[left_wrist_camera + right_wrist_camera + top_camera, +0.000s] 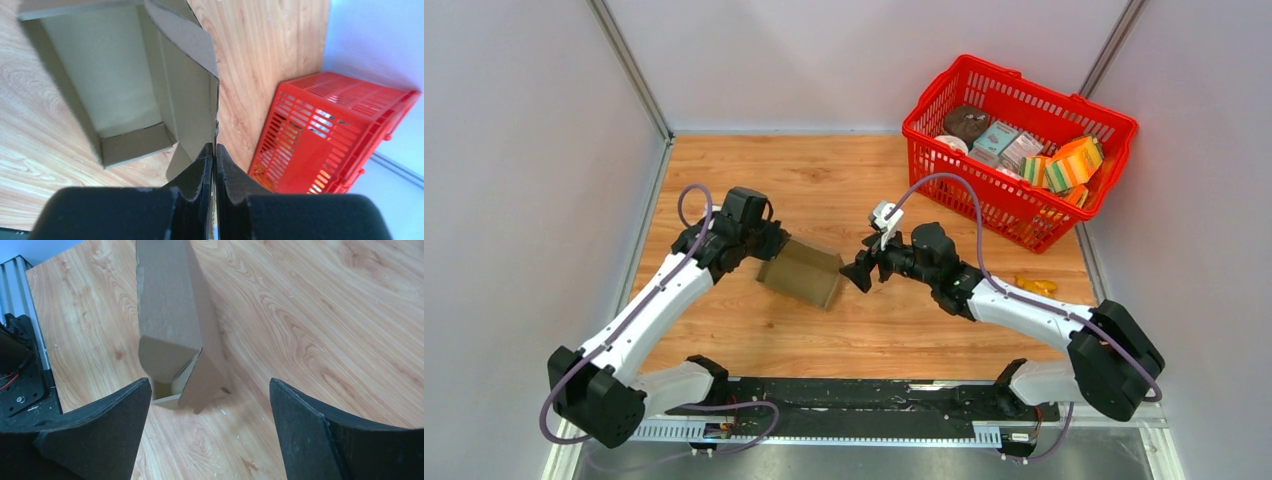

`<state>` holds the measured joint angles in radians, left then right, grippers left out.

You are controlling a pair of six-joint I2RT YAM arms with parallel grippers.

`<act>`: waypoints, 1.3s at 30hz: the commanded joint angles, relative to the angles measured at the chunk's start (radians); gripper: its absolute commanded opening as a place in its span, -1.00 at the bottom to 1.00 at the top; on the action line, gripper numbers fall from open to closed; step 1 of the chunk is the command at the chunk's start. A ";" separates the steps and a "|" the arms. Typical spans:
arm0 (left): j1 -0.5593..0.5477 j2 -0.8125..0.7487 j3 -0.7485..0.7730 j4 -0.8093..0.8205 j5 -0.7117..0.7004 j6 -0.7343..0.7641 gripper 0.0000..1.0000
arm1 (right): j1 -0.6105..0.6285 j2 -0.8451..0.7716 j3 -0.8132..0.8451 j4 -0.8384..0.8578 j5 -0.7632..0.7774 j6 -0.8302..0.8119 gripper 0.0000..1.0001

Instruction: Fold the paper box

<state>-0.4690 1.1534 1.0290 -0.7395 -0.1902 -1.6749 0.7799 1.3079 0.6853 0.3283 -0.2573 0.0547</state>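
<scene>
Half done at best. Near the middle of the surface (824,170): the paper box (802,272), raised into a shallow tray, side walls up, one end flap lying inside, long lid panel lifted and not closed. Gripped on that panel's edge by the left claw (215,150), fingers pressed tight on the cardboard at the box's 10 o'clock. Just beside the box at its 3 o'clock, not touching: the right claw (861,268), spread wide and holding nothing. Left to do, probably: lowering the lid and tucking its flap. Cannot tell whether the other end flap is seated.
</scene>
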 commanded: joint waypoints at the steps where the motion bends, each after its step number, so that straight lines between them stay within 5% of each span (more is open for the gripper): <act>1: 0.009 -0.067 -0.010 -0.008 -0.081 -0.057 -0.74 | 0.016 -0.030 0.008 0.066 -0.045 -0.047 0.83; 11: 0.010 -0.047 -0.015 0.002 -0.035 -0.088 -0.74 | 0.140 0.157 0.155 -0.015 0.397 -0.049 0.65; 19: 0.026 -0.084 -0.030 0.011 -0.054 -0.037 -0.62 | 0.160 0.136 0.131 0.008 0.474 -0.079 0.57; 24: 0.033 -0.153 -0.038 0.034 -0.158 0.372 -0.16 | 0.160 0.162 0.151 0.002 0.541 -0.066 0.60; 29: 0.035 -0.374 -0.222 0.190 -0.147 0.852 -0.14 | 0.159 0.165 0.160 0.034 0.650 -0.061 0.61; 34: 0.035 -0.552 -0.398 0.229 -0.120 0.986 -0.11 | 0.151 0.212 0.267 -0.020 0.668 -0.087 0.64; 39: 0.035 -0.518 -0.388 0.237 -0.141 1.078 0.25 | 0.142 0.263 0.341 -0.034 0.664 -0.090 0.64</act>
<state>-0.4385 0.6022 0.6094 -0.5678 -0.3080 -0.7486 0.9321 1.5375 0.9417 0.2802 0.3710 -0.0158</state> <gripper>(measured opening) 0.559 0.820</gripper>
